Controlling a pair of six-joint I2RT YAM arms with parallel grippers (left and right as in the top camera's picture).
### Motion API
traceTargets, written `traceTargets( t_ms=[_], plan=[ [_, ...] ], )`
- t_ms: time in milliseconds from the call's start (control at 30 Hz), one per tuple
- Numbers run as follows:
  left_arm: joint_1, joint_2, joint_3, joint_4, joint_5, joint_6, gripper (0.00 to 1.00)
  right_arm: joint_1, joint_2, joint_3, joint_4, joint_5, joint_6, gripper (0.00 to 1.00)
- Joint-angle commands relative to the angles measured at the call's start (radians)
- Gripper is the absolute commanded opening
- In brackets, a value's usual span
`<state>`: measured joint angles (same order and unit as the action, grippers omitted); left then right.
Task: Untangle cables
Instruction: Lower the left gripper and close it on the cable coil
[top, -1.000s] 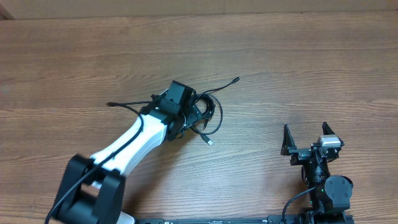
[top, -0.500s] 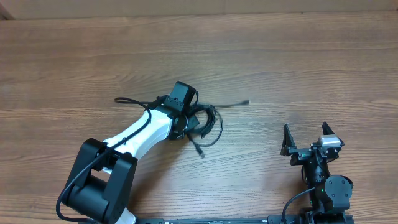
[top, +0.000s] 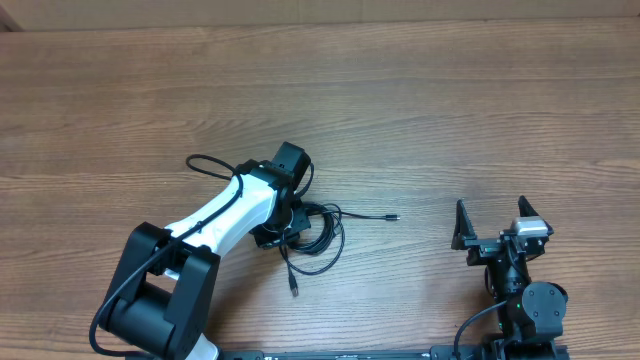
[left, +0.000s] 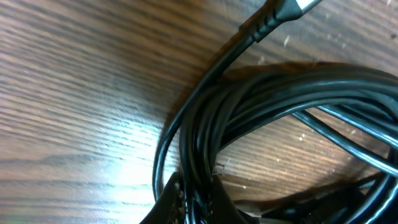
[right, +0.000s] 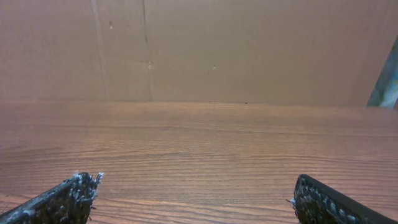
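1. The right tool (top: 491, 212) sits close to the near edge of the surface (top: 450, 90), at about 4 o'clock from the middle. Its two fingers are spread wide apart and hold nothing.
2. Well apart from it, toward 9 o'clock, the left tool (left: 193, 208) is pinched tight on the cables (top: 322, 238).
3. The cables lie in a loopy black bunch on the surface, at the left tool's 3 o'clock side.
4. One strand runs toward 6 o'clock and ends in a small plug (top: 294, 290). Another runs toward 3 o'clock to a second plug (top: 394, 217).
5. Close up, a silver-tipped plug (left: 297, 6) lies by the bunch.
6. Far off, past the wood, stands a brown wall (right: 199, 50).
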<state>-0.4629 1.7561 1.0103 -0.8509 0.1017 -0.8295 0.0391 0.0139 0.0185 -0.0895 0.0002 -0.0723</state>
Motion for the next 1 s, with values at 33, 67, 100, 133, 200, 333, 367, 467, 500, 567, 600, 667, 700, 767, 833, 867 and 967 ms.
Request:
traceTargets(
  t_ms=[33, 67, 100, 133, 200, 333, 367, 467, 500, 567, 600, 667, 700, 767, 833, 867, 967],
  plan=[
    [-0.003, 0.010, -0.020, -0.017, 0.242, 0.029, 0.06, -0.003, -0.011, -0.011, 0.006, -0.002, -0.011, 1.00],
    [-0.005, 0.010, -0.020, -0.017, 0.302, 0.029, 0.06, -0.003, -0.011, -0.011, 0.007, -0.003, -0.011, 1.00],
    [-0.008, 0.010, -0.020, -0.017, 0.350, 0.030, 0.07, -0.003, -0.011, -0.011, 0.006, -0.003, -0.011, 1.00],
    [-0.013, 0.010, -0.020, -0.017, 0.376, 0.030, 0.08, -0.003, -0.011, -0.011, 0.007, -0.002, -0.011, 1.00],
    [-0.028, 0.010, -0.020, -0.017, 0.402, 0.029, 0.18, -0.003, -0.011, -0.011, 0.007, -0.003, -0.011, 1.00],
    [-0.055, 0.010, -0.020, -0.016, 0.435, 0.014, 0.77, -0.003, -0.011, -0.011, 0.006, -0.003, -0.011, 1.00],
    [-0.061, 0.010, -0.020, -0.016, 0.448, 0.002, 0.88, -0.003, -0.011, -0.011, 0.007, -0.002, -0.011, 1.00],
    [-0.069, 0.010, -0.020, -0.006, 0.444, 0.000, 1.00, -0.003, -0.011, -0.011, 0.006, -0.002, -0.011, 1.00],
    [-0.069, 0.010, -0.020, -0.003, 0.441, 0.035, 1.00, -0.003, -0.011, -0.011, 0.006, -0.003, -0.011, 1.00],
    [-0.069, 0.010, -0.019, -0.003, 0.444, 0.146, 0.98, -0.003, -0.011, -0.011, 0.006, -0.003, -0.011, 1.00],
    [-0.069, 0.009, -0.017, -0.012, 0.455, 0.203, 0.97, -0.003, -0.011, -0.011, 0.006, -0.002, -0.011, 1.00],
    [-0.068, 0.009, -0.004, -0.048, 0.479, 0.306, 0.96, -0.003, -0.011, -0.011, 0.006, -0.003, -0.011, 1.00],
    [-0.068, 0.009, 0.010, -0.077, 0.475, 0.349, 0.96, -0.003, -0.011, -0.011, 0.007, -0.003, -0.011, 1.00],
    [-0.068, 0.009, 0.049, -0.144, 0.445, 0.423, 0.97, -0.003, -0.011, -0.011, 0.007, -0.003, -0.011, 1.00],
    [-0.068, 0.009, 0.105, -0.220, 0.366, 0.455, 0.97, -0.003, -0.011, -0.011, 0.007, -0.003, -0.011, 1.00],
    [-0.068, 0.009, 0.138, -0.254, 0.310, 0.460, 0.97, -0.003, -0.011, -0.011, 0.007, -0.003, -0.011, 1.00],
    [-0.068, 0.009, 0.229, -0.325, 0.172, 0.494, 0.97, -0.003, -0.011, -0.011, 0.006, -0.002, -0.011, 1.00]
  ],
)
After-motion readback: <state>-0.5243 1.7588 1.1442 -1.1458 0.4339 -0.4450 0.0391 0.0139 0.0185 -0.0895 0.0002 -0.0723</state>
